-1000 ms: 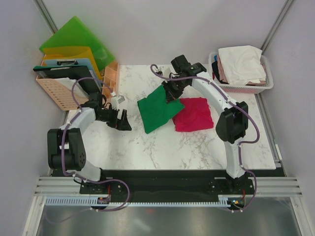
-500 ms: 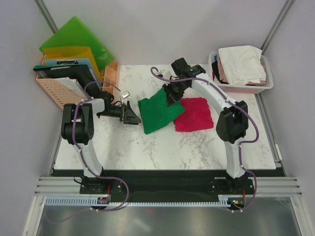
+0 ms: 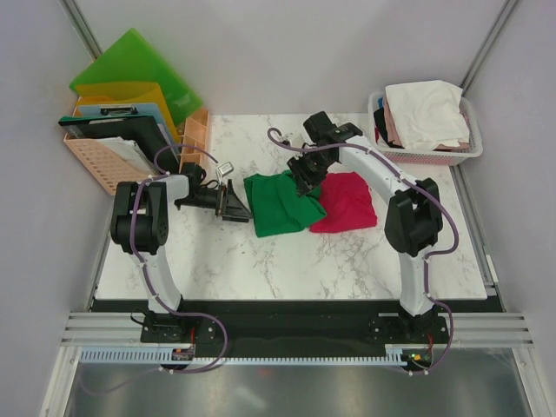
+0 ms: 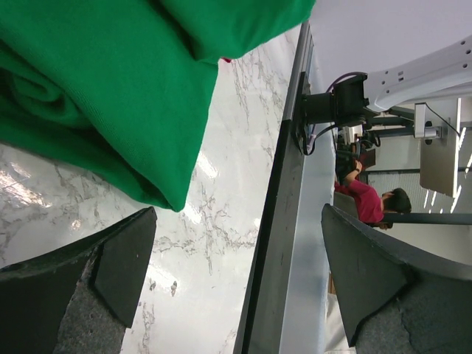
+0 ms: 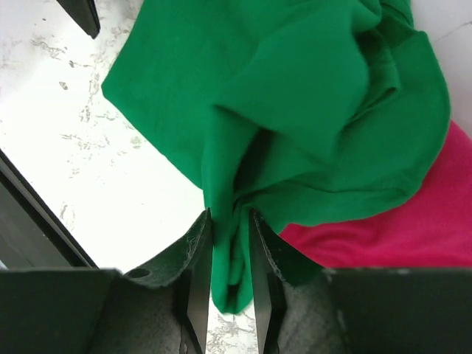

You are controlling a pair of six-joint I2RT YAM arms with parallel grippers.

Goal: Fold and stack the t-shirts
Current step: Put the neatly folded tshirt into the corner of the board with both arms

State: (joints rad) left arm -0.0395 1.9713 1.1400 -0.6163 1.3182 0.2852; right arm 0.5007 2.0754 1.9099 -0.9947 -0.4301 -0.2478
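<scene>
A deep green t-shirt (image 3: 278, 204) lies rumpled in the middle of the marble table, its right edge overlapping a folded magenta-red t-shirt (image 3: 347, 201). My right gripper (image 3: 306, 178) hovers over the green shirt's far right corner. In the right wrist view its jaws (image 5: 229, 215) stand slightly apart, open, with a bunched fold of the green t-shirt (image 5: 295, 110) hanging loosely between them and the magenta t-shirt (image 5: 413, 221) beside. My left gripper (image 3: 233, 204) lies low and wide open at the green shirt's left edge. The left wrist view shows nothing between its jaws (image 4: 237, 221); the green t-shirt (image 4: 110, 88) is just ahead.
A pink basket (image 3: 469, 152) at the back right holds a white t-shirt (image 3: 426, 113) and other cloth. A peach crate (image 3: 95, 161) with folders and a green sheet (image 3: 130, 65) stands at the back left, a small peach organiser (image 3: 195, 130) beside it.
The right jaws have parted from their tight grip, and the green shirt has sunk and slumped into a rumpled heap. The left gripper swung right to the shirt's left edge.
</scene>
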